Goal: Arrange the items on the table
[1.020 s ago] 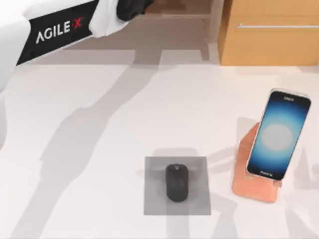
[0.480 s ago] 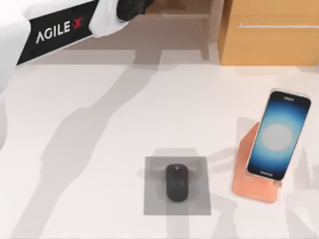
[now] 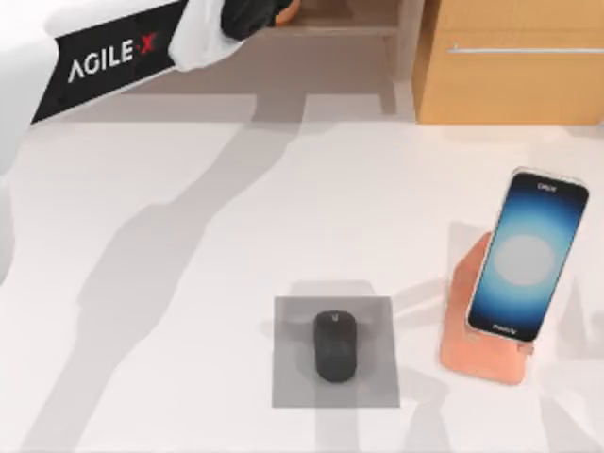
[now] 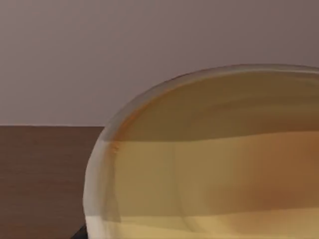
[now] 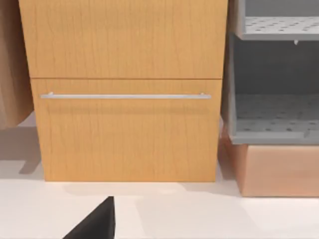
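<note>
Cup (image 4: 219,164) with its yellow lid sits right up against the left wrist camera, its curved yellowish rim and orange-tinted wall taking most of that view; in the top view a sliver of orange (image 3: 289,9) shows at the far edge, just beside the dark end of the left arm (image 3: 113,57). The left gripper's fingers are hidden there, so whether they are spread or pinching the cup cannot be told.

On the white table (image 3: 189,283), well away from that arm's tip, the black computer mouse (image 3: 335,345) lies on a grey mouse pad (image 3: 293,377). Toward the top view's right side, the smartphone (image 3: 528,255) (screen glowing blue-white) leans tilted on a salmon-coloured stand (image 3: 472,349), apart from the pad.

A wooden cabinet (image 3: 510,66) with a metal handle (image 3: 524,49) stands at the far right edge. The right wrist view faces this cabinet (image 5: 124,99) and a grey shelf unit (image 5: 274,89) beside it; a black gripper part (image 5: 97,224) juts in, but its fingers' state cannot be told.
</note>
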`<act>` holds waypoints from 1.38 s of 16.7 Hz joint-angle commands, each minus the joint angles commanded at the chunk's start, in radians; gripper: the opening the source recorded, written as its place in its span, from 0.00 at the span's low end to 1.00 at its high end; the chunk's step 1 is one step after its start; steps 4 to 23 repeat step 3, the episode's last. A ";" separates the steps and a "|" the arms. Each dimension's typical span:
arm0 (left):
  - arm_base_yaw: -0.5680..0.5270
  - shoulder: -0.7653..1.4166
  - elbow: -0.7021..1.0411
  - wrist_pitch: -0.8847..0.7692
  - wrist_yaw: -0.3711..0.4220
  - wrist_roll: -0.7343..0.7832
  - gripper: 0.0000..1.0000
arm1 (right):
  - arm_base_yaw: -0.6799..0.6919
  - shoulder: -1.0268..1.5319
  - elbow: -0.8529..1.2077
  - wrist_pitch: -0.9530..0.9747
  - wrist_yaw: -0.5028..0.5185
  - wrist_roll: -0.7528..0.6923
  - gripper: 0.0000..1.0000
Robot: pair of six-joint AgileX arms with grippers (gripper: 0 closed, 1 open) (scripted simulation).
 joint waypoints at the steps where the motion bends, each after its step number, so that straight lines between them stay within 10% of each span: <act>1: 0.000 0.000 0.000 0.000 0.000 0.000 1.00 | 0.000 0.000 0.000 0.000 0.000 0.000 1.00; 23: 0.000 0.000 0.000 0.000 0.000 0.000 1.00 | 0.000 0.000 0.000 0.000 0.000 0.000 1.00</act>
